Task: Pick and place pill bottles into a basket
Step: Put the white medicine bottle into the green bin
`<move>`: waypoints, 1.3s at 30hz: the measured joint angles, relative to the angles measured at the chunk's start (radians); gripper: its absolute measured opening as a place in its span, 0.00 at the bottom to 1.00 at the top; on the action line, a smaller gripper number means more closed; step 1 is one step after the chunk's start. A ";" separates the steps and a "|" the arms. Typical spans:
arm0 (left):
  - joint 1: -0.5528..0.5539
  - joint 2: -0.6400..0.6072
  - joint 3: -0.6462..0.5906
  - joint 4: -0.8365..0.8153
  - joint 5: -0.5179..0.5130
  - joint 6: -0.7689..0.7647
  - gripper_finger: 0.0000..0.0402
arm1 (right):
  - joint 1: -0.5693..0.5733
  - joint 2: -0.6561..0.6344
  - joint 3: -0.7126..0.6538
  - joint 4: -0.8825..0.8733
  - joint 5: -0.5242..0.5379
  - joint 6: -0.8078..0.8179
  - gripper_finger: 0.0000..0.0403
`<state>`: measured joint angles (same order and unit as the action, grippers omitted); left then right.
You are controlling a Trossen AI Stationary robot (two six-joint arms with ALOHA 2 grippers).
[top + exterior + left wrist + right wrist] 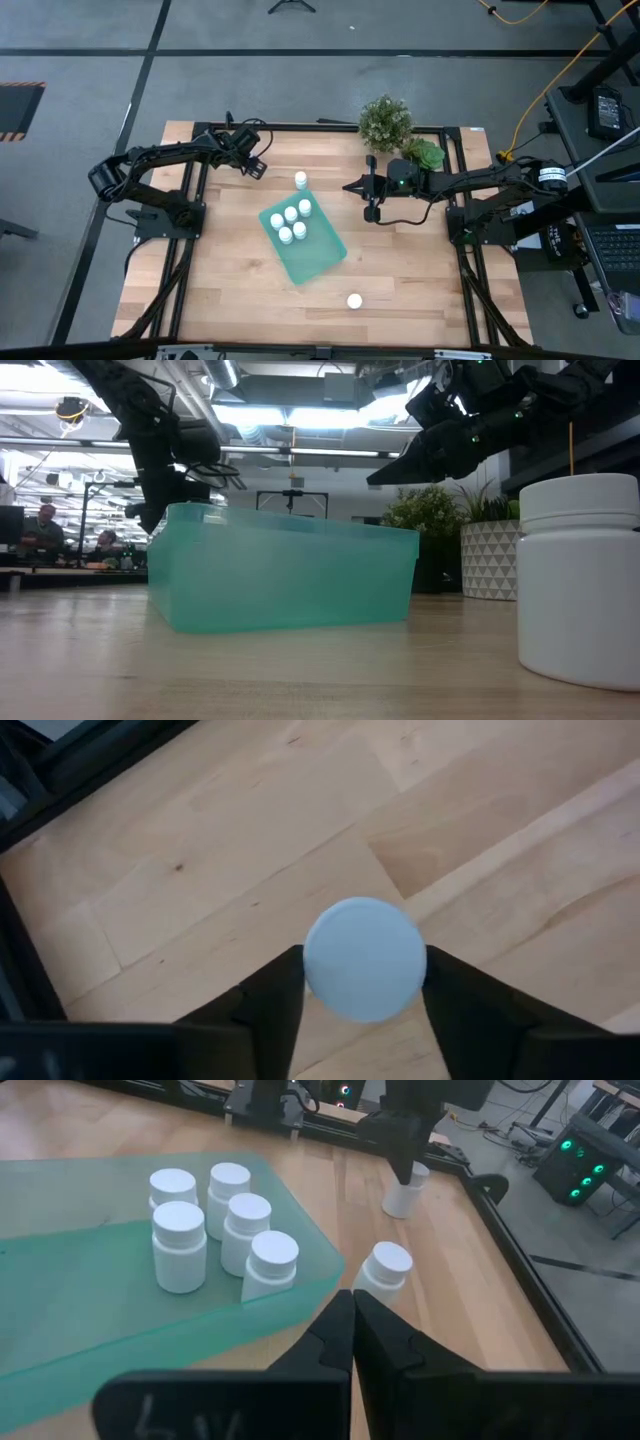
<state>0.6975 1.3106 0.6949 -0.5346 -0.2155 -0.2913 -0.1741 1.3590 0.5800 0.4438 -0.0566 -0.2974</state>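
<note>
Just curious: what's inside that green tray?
Five pill bottles stand upright in one end of the basket; the rest looks bare. The low view's frosted wall hides them.

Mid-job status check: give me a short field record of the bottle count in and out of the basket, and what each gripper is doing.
basket: teal basket, mid-table, set at an angle
bottles in basket: five pill bottles, upright, clustered at its far end
bottles outside: three, all upright on the table
outside 1: loose bottle just beyond the basket's far edge
outside 2: front bottle near the table's front edge
outside 3: gripped-at bottle, under the left gripper
left gripper: left gripper down over that bottle, far-left of the basket
right gripper: right gripper shut, empty, right of the basket
</note>
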 joint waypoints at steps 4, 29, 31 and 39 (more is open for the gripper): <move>0.000 0.000 0.000 0.003 0.001 0.022 0.38 | 0.000 0.000 0.000 0.000 0.000 0.000 0.02; -0.122 -0.304 0.000 -0.069 0.137 0.122 0.38 | 0.000 0.000 0.000 0.000 0.000 0.003 0.02; -0.167 -0.336 0.000 -0.068 0.136 0.122 0.38 | 0.000 0.000 0.000 0.000 0.000 0.002 0.02; -0.374 -0.377 0.000 -0.067 0.135 0.039 0.38 | 0.000 0.000 0.000 0.057 0.000 -0.039 0.02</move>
<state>0.3231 0.9332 0.6949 -0.6018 -0.0803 -0.2519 -0.1738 1.3590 0.5800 0.5009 -0.0568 -0.3362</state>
